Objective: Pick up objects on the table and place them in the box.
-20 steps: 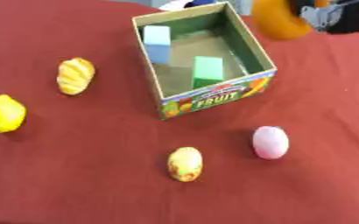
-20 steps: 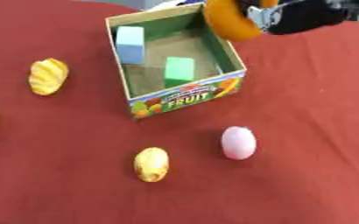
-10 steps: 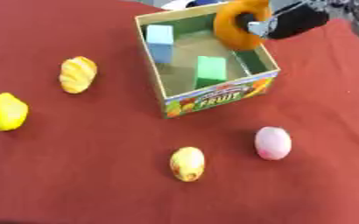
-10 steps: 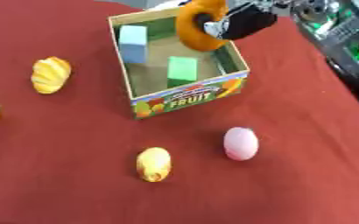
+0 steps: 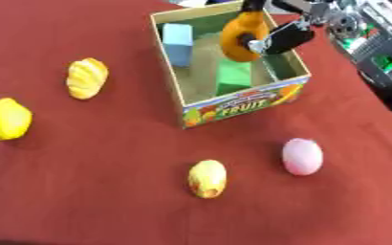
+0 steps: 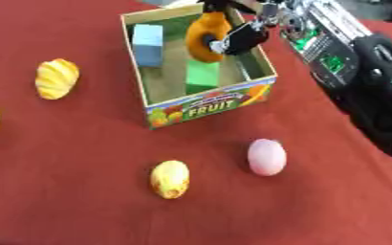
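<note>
The orange fruit (image 5: 239, 37) hangs over the open box (image 5: 233, 106), pinched in the right hand (image 5: 276, 39), whose fingers curl round its far side. Below it in the box sit a blue block (image 5: 179, 44) and a green block (image 5: 233, 79). If the hand lets go here, the fruit may strike the green block and bounce, or clip the right wall. On the red cloth (image 5: 91, 182) outside wait a pink egg shape (image 5: 302, 156), a small yellow fruit (image 5: 207, 178), a ridged yellow pastry (image 5: 87, 77) and a lemon (image 5: 5, 118). The left hand is out of sight.
</note>
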Tool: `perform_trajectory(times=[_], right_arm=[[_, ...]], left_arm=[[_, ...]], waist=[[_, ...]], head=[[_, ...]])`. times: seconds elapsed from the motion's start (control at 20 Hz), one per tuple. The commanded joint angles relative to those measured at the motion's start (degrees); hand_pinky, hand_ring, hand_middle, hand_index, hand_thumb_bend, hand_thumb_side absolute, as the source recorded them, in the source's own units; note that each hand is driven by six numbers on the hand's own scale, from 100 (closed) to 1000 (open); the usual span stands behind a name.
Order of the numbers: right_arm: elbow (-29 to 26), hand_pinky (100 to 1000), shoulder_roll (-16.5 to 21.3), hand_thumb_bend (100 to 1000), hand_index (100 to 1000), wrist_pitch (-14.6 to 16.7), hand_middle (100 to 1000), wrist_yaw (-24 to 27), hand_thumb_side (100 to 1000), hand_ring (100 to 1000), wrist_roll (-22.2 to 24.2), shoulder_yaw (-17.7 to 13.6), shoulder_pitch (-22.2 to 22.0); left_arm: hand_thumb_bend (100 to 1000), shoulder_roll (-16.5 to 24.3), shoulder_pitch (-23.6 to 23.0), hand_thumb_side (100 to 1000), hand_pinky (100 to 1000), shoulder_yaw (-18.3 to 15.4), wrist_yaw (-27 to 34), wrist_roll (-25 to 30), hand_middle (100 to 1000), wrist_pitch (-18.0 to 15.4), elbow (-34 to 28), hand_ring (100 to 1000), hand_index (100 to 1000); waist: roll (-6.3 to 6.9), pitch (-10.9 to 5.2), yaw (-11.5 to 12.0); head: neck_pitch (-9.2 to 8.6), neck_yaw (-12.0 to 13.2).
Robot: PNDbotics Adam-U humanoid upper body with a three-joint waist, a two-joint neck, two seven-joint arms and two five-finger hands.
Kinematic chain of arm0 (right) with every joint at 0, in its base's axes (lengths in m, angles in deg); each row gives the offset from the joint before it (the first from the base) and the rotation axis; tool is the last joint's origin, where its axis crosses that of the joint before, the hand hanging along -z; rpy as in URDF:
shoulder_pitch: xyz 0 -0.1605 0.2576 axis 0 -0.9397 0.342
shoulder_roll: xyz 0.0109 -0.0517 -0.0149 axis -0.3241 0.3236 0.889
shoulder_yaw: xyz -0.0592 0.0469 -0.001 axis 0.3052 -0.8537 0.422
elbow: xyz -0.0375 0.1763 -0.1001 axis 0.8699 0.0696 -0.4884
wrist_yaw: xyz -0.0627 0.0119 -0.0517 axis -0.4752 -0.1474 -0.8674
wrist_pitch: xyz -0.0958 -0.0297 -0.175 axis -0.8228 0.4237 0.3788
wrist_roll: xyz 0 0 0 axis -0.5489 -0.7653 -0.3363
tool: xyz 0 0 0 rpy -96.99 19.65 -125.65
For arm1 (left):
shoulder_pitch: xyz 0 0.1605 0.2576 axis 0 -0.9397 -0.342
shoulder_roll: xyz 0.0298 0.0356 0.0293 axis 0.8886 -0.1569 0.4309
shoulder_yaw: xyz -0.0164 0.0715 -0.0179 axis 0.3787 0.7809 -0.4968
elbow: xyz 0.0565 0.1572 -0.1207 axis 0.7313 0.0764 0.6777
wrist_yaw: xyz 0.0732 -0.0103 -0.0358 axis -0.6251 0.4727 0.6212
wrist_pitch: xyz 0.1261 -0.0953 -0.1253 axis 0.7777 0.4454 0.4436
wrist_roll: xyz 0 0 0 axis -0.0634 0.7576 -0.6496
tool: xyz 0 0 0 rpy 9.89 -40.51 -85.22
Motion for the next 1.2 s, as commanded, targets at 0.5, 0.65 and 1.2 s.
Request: perform_trajectory(times=[0.5,0.65,1.2], right_arm=[[-1.46,835,1.56,418,858,0.58,758,-3.75,227,793,1.72,-1.76,0.56],[-7.32,834,4.24,409,849,-0.96,744,-1.04,210,789,1.41,-2.67,-0.82],[-33.97,822,22.12,405,803,0.62,707,9.31,275,792,-1.15,-9.11,-22.57]], left_arm=[[100,1.47,0.46,516,726,-0.25,-0.07,0.38,554,0.0,-0.88,593,819],[100,1.51,0.35,515,726,-0.33,-0.2,0.33,555,0.0,-0.88,593,819],[100,1.27,0.35,514,726,-0.75,-0.52,-0.17,555,-0.1,-0.88,594,819]], waist=[[0.44,-1.87,-0.34],[0.44,-2.1,-0.53],[0.79,-1.86,-1.09]], head=[[0.31,0.55],[0.52,0.81],[0.51,2.44]])
